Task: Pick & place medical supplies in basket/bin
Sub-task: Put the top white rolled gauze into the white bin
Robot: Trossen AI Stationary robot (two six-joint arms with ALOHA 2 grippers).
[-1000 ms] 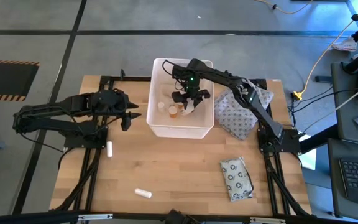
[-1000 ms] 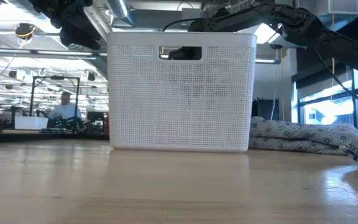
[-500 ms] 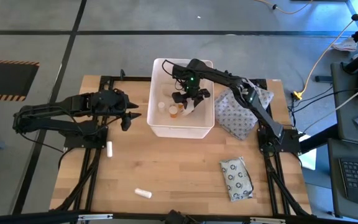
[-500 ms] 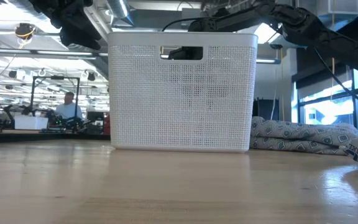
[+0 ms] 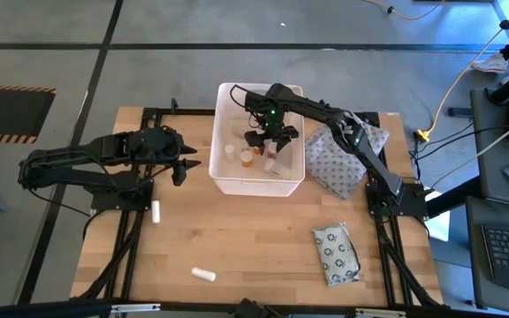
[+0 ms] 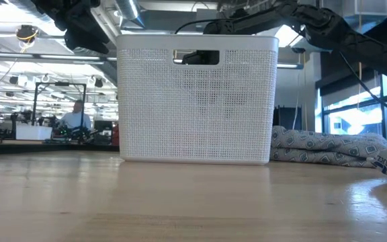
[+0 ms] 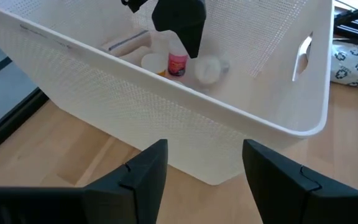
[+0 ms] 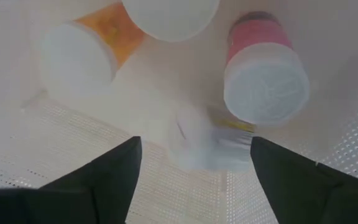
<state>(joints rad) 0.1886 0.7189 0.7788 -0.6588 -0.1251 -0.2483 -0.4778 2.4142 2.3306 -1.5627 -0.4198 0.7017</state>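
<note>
The white bin (image 5: 226, 181) stands at the table's middle, far half. My right gripper (image 5: 270, 143) hangs inside it, pointing down, open. Below its spread fingers (image 8: 114, 171) a small white bottle (image 8: 207, 146) lies blurred on the bin's floor, apart from both fingers. Beside it are a pink-labelled white-capped bottle (image 8: 266, 78) and an orange bottle (image 8: 107, 28). My left gripper (image 5: 184, 164) waits open to the left of the bin, facing its wall (image 7: 166, 106). On the table lie two white vials (image 5: 156, 211) (image 5: 204, 275) and a grey ring-printed packet (image 5: 337, 254).
A grey dotted cloth bundle (image 5: 343, 159) lies against the bin's right side, under my right arm. The bin's handle slot (image 6: 195, 57) faces the near edge. Bare wood stretches between the bin and the near edge.
My right gripper has opened inside the bin without changing place. The small white bottle that sat tilted between its fingers has dropped onto the bin's floor.
</note>
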